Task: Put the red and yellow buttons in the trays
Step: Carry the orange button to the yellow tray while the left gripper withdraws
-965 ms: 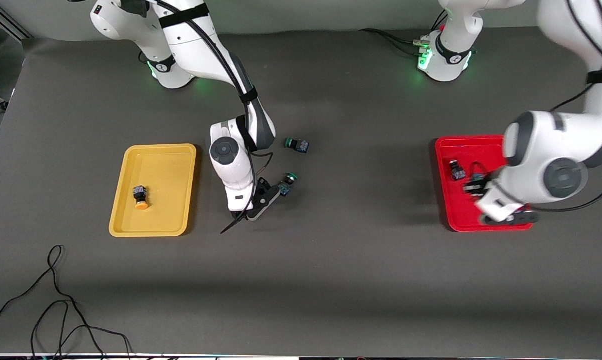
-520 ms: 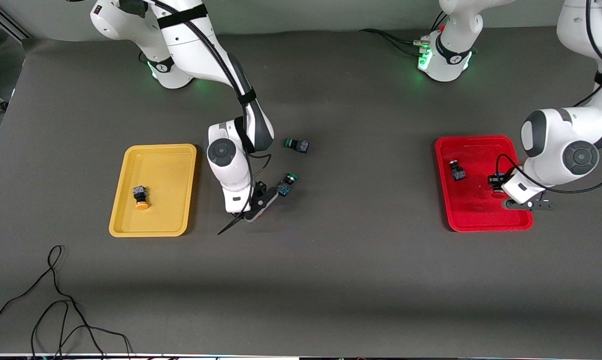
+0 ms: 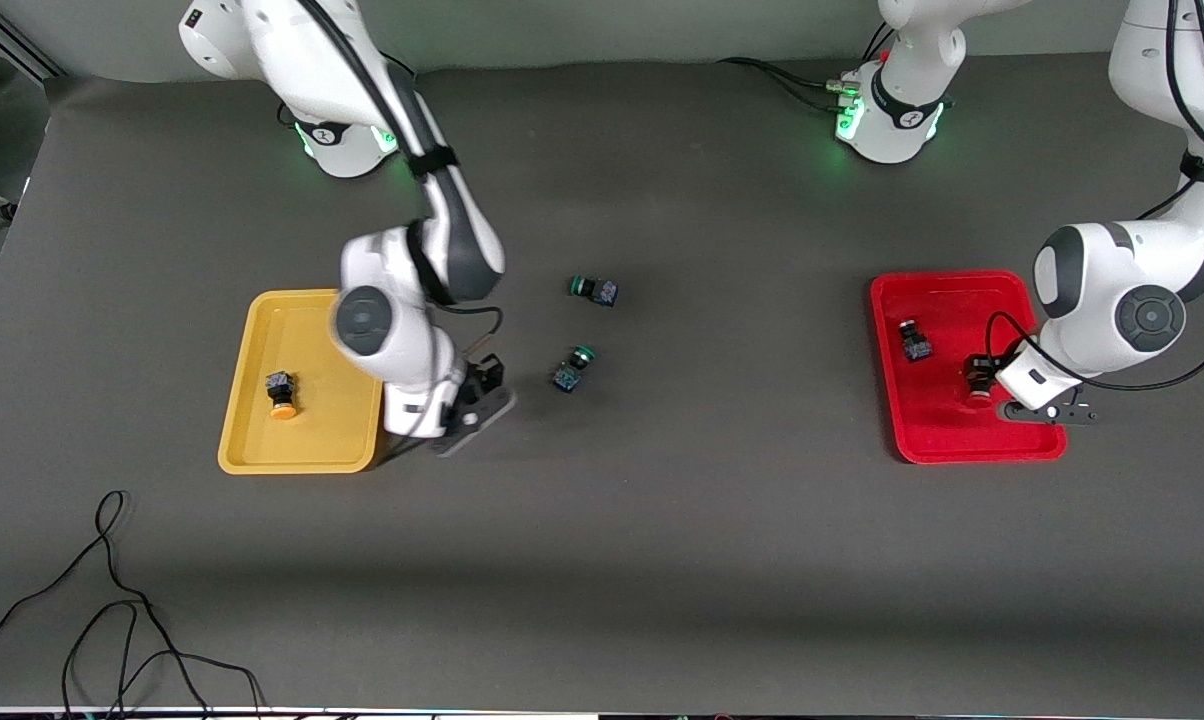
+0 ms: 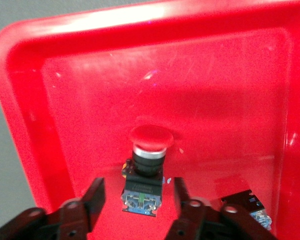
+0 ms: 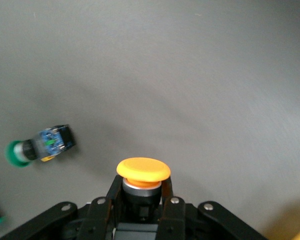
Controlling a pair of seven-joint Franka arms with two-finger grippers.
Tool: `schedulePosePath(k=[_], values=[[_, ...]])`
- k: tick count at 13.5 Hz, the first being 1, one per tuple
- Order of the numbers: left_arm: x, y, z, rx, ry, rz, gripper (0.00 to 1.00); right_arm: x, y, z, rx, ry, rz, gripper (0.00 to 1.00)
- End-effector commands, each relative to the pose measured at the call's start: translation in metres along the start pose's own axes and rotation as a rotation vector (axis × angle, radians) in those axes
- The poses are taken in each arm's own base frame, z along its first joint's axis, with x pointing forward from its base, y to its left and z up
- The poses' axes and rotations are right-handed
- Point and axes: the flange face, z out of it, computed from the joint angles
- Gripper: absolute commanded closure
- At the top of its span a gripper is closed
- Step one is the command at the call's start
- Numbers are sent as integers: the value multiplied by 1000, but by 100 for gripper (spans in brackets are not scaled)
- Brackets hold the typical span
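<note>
My right gripper (image 3: 486,376) is shut on a yellow button (image 5: 142,175) and holds it over the table, just beside the yellow tray (image 3: 322,330). A second yellow button (image 3: 281,394) lies in that tray. My left gripper (image 4: 140,200) is open and low in the red tray (image 4: 230,90). A red button (image 4: 146,162) lies on the tray floor between its fingers, just set down. In the front view that button (image 3: 976,390) is by the left gripper (image 3: 986,372). Another red button (image 3: 913,340) lies in the red tray (image 3: 947,430).
Two green-capped buttons (image 3: 594,290) (image 3: 570,368) lie on the dark table mid-way between the trays; one shows in the right wrist view (image 5: 40,145). A black cable (image 3: 112,600) lies near the front edge at the right arm's end.
My right gripper has closed on the yellow button and lifted it. My left arm swung off the red tray's middle and set down the red button.
</note>
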Motion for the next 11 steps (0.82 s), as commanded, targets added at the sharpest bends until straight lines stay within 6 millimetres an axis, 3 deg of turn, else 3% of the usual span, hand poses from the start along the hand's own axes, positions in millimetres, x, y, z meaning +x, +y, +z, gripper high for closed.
schedulePosePath(k=[1,3,6,9,11], values=[[7,-7,-45,26,-16,15,0,-6,25,-59,-11,-56,170,98],[8,-7,-103,48,-23,4,0,-22,54,-89,-45,-85,273,98],[-10,3,-206,86,60,-15,0,-69,130,-91,-46,-129,416,98],[-39,38,-290,63,69,-7,0,-123,179,-45,-44,-177,505,98],[-54,45,-320,60,84,-9,0,-155,207,-4,-63,-128,499,98]])
